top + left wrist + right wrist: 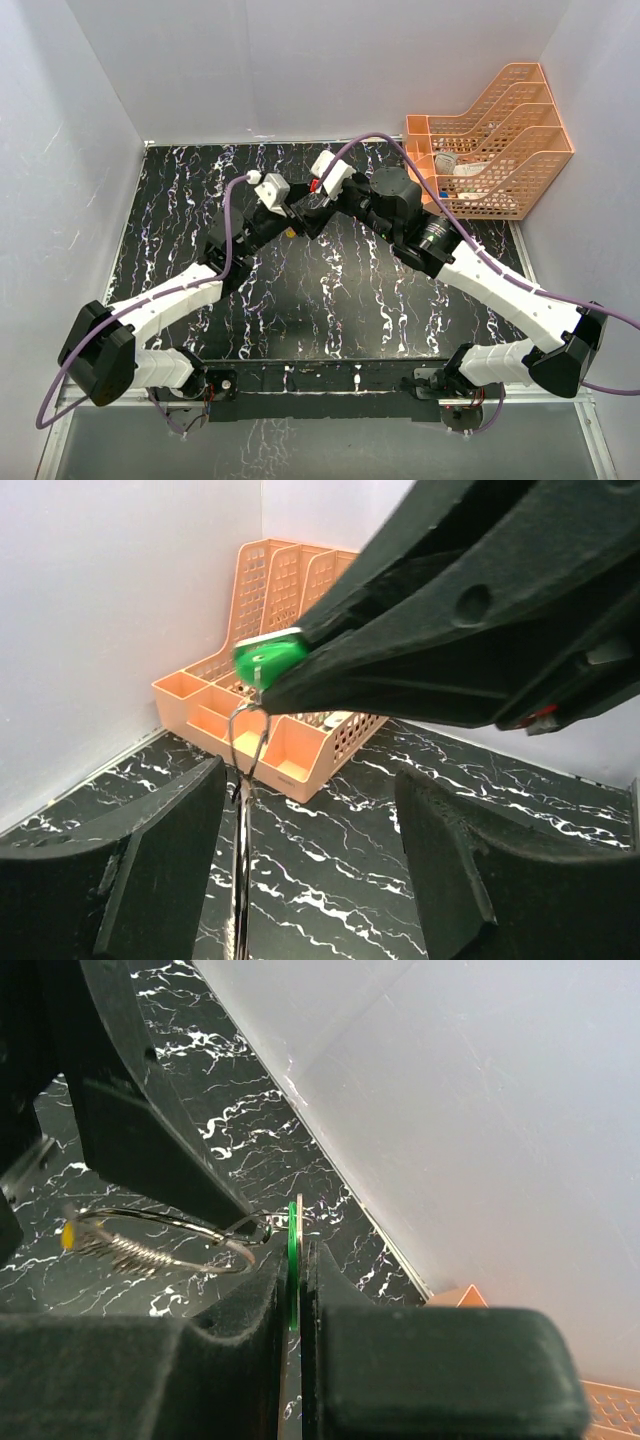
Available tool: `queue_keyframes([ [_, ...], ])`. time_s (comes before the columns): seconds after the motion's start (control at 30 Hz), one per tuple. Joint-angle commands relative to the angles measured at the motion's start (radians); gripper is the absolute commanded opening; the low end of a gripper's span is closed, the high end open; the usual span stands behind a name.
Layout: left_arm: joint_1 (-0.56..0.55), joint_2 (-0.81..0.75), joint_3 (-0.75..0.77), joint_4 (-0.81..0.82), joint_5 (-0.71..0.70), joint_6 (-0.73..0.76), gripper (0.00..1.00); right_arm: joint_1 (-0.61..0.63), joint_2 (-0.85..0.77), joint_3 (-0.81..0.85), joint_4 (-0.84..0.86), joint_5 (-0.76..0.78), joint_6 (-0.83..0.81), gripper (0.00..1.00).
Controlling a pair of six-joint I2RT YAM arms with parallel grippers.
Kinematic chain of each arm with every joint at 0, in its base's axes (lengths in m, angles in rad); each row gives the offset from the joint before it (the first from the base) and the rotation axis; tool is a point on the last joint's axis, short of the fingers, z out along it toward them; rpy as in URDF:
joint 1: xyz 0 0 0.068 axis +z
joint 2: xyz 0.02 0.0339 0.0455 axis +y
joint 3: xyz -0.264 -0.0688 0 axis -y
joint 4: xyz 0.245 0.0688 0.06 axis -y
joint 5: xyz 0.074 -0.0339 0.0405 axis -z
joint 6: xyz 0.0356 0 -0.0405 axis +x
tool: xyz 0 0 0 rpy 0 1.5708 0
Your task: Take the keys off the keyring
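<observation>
Right jaws clamp green-headed key [292, 1250], keyring [170, 1218] hanging from it.

Both arms reach forward from their bases with elbows held out to the sides. They lean in toward each other, so the left hand [288, 213] and right hand [313, 205] meet tip to tip midway between them. The left hand's fingers [150, 860] stand wide apart, while the right hand's fingers [250, 1340] are pressed flat together on the green-headed key [268, 662].
</observation>
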Motion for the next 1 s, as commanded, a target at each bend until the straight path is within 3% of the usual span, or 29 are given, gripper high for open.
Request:
queue_keyframes([
  [0.0, -0.07, -0.006, 0.002, 0.091, -0.101, 0.101, 0.67, 0.008, -0.025, -0.006, 0.089, -0.003, 0.011, 0.0],
  [0.27, -0.136, 0.013, -0.032, 0.17, -0.26, 0.202, 0.67, 0.011, -0.037, -0.016, 0.091, 0.002, 0.014, 0.0],
  [0.7, -0.153, 0.059, -0.047, 0.21, -0.433, 0.238, 0.6, 0.013, -0.051, -0.026, 0.106, -0.006, 0.019, 0.0],
  [0.97, -0.153, 0.049, -0.075, 0.263, -0.427, 0.251, 0.53, 0.013, -0.053, -0.03, 0.109, -0.001, 0.021, 0.0],
])
